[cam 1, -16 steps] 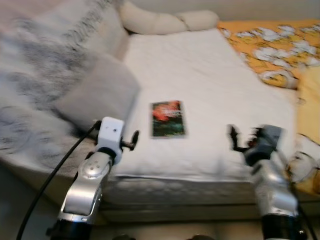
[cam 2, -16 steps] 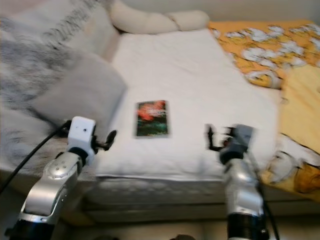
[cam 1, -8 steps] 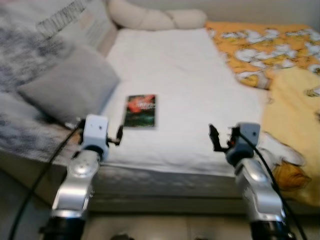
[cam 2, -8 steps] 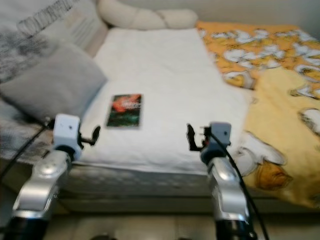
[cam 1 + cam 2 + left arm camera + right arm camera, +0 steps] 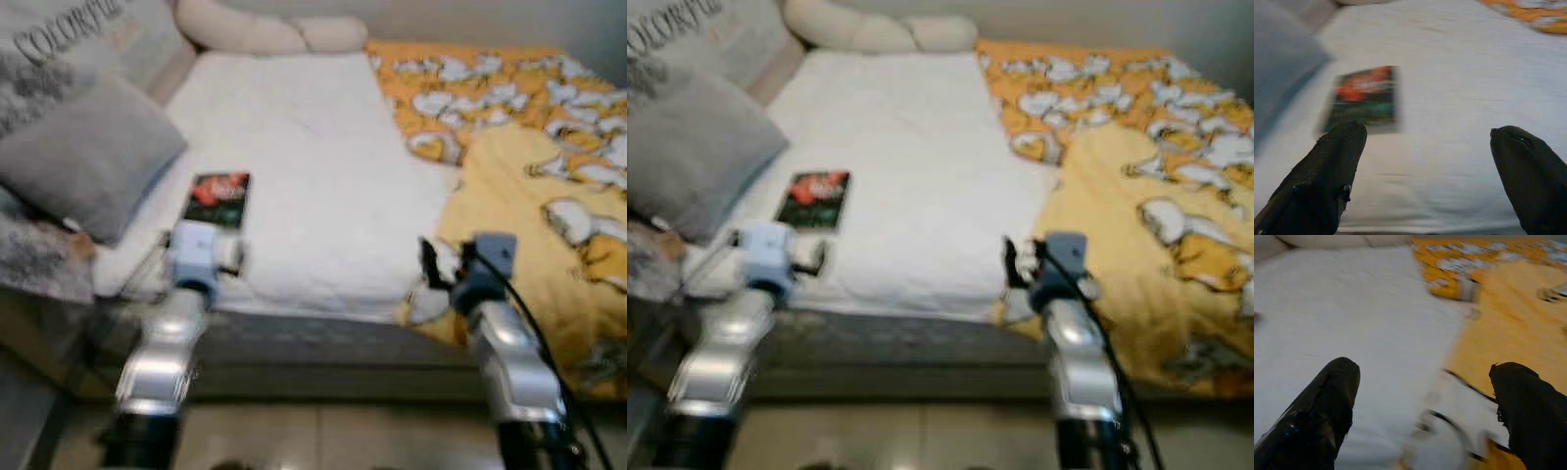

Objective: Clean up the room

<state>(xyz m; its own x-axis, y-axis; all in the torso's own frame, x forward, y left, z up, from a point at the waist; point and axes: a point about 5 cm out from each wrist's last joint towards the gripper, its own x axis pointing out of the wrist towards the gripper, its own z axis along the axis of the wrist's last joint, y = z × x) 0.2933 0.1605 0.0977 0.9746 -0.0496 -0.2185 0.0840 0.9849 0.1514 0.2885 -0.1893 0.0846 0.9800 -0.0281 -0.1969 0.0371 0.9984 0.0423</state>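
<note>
Hovering my left gripper (image 5: 1425, 147) w/ fingers spread wide over the white sheet (image 5: 313, 166), book (image 5: 217, 199) flat just ahead, beside the grey pillow (image 5: 83, 157). Right gripper (image 5: 1422, 396) also gaping, nothing held, at the yellow duvet (image 5: 549, 235) edge.

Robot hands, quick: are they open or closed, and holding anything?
Left hand: open, holding nothing, near the book.
Right hand: open, holding nothing, over the bed.
</note>
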